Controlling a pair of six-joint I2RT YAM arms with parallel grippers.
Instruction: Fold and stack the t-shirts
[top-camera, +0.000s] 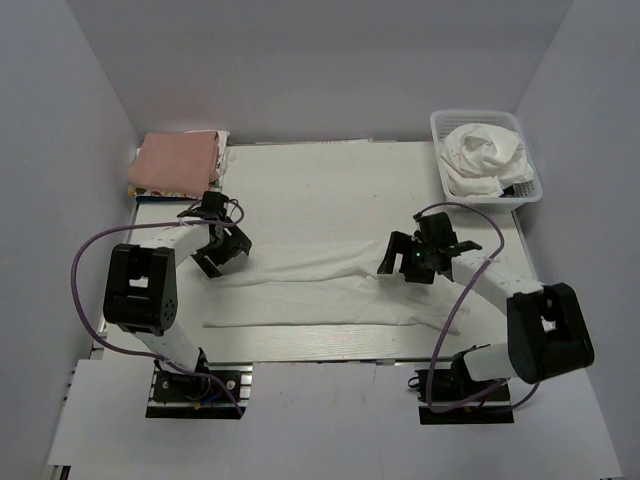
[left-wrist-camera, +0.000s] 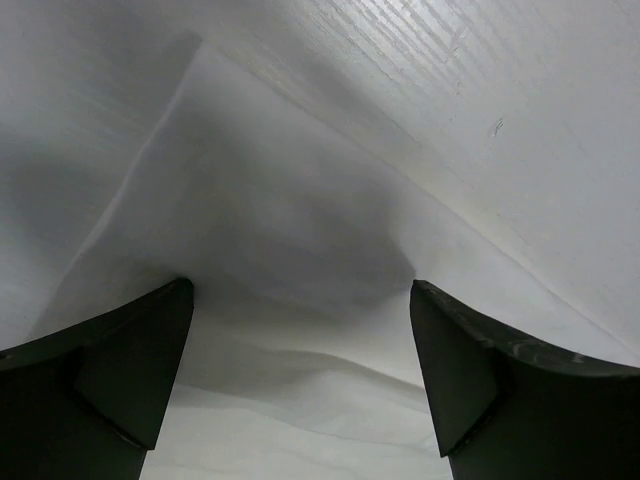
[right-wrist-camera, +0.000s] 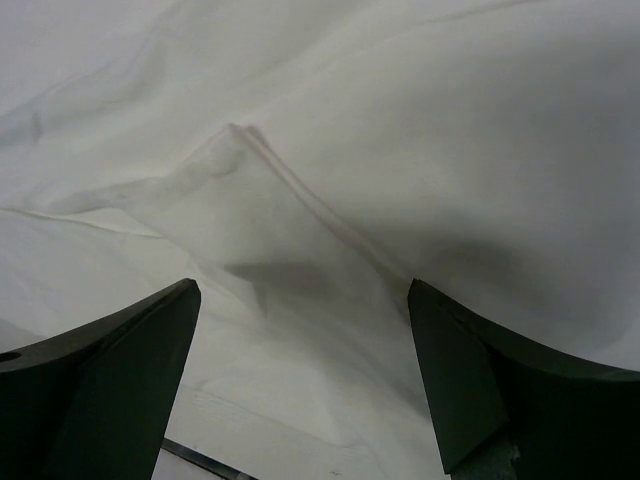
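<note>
A white t-shirt lies folded into a long narrow strip across the middle of the table. My left gripper is open just above the strip's left end, whose folded corner fills the left wrist view. My right gripper is open over the strip's right end; the right wrist view shows a folded sleeve edge between the fingers. Neither gripper holds cloth. More crumpled white t-shirts lie in the basket at the back right.
A white lattice basket stands at the back right. A stack of pink folded cloth sits at the back left. White walls enclose the table on three sides.
</note>
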